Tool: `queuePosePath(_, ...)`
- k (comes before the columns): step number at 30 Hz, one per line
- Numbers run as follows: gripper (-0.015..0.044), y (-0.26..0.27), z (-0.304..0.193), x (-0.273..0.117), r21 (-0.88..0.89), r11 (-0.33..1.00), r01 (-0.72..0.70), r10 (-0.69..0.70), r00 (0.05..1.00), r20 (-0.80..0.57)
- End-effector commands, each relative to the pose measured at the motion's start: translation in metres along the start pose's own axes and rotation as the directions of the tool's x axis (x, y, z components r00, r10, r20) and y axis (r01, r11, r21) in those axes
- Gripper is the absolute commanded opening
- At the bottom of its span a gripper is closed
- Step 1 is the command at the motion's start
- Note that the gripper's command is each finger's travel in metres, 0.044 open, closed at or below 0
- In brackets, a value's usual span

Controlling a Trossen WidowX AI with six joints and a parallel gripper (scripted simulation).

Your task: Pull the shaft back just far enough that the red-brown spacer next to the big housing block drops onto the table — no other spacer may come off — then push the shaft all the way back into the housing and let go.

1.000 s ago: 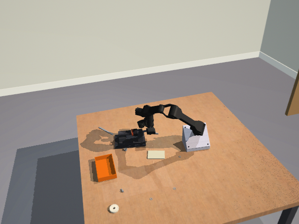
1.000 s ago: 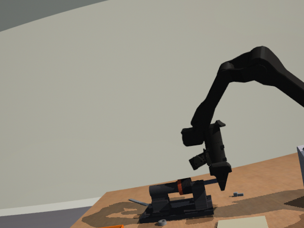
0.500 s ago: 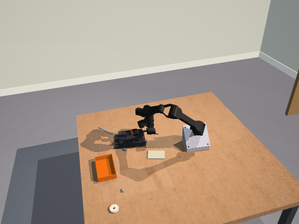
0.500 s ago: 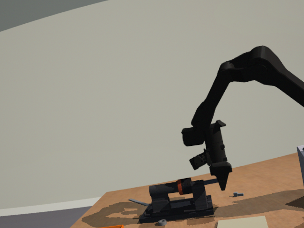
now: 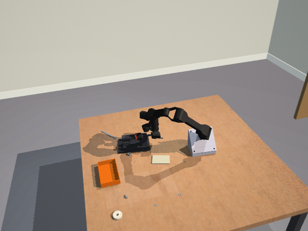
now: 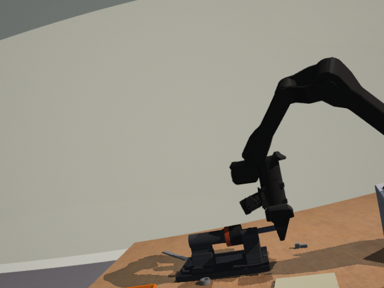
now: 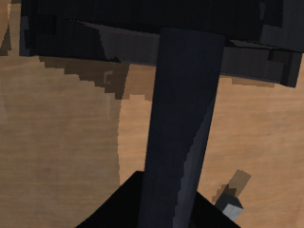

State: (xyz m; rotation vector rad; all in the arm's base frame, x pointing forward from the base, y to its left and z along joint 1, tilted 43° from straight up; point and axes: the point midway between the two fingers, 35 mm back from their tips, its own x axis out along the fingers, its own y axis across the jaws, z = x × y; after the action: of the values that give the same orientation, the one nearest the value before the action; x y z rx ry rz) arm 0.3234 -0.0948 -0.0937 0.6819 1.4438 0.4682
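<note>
The dark blue-grey shaft [image 6: 266, 229] [image 7: 187, 95] sticks out level from the right-hand support [image 6: 251, 248] of the black fixture. My gripper [image 5: 156, 137] [image 6: 281, 237] [image 7: 155, 181] is shut on this outer part of the shaft, to the right of the support. The red-brown spacer [image 5: 136, 136] [image 6: 227, 236] is up on the shaft line, against the right end of the dark round housing [image 6: 204, 238]. Dark spacers [image 6: 236, 234] sit between it and the support; their number cannot be told. The shaft inside the spacers and housing is hidden.
The fixture's base plate [image 5: 134, 149] [image 6: 223, 272] lies on the table. A small bolt [image 6: 300, 245] [image 7: 230, 207] lies beyond the gripper. A grey nut [image 5: 129, 153] [image 6: 204, 281], a grey rod [image 5: 109, 134] [image 6: 174, 255], an orange tray [image 5: 105, 173] and a cream block [image 5: 160, 159] [image 6: 305, 282] are around the fixture.
</note>
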Motion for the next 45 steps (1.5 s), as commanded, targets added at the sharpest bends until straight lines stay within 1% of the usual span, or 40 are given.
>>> queuePosePath(1, 0.0000, -0.0004, -0.0026, 0.0005, 0.002, 1.000, 0.000, 0.000, 1.000, -0.004)
queuePosePath(45, 0.0000, -0.0005, -0.0068, 0.0005, 0.002, 1.000, 0.000, 0.000, 1.000, -0.004)
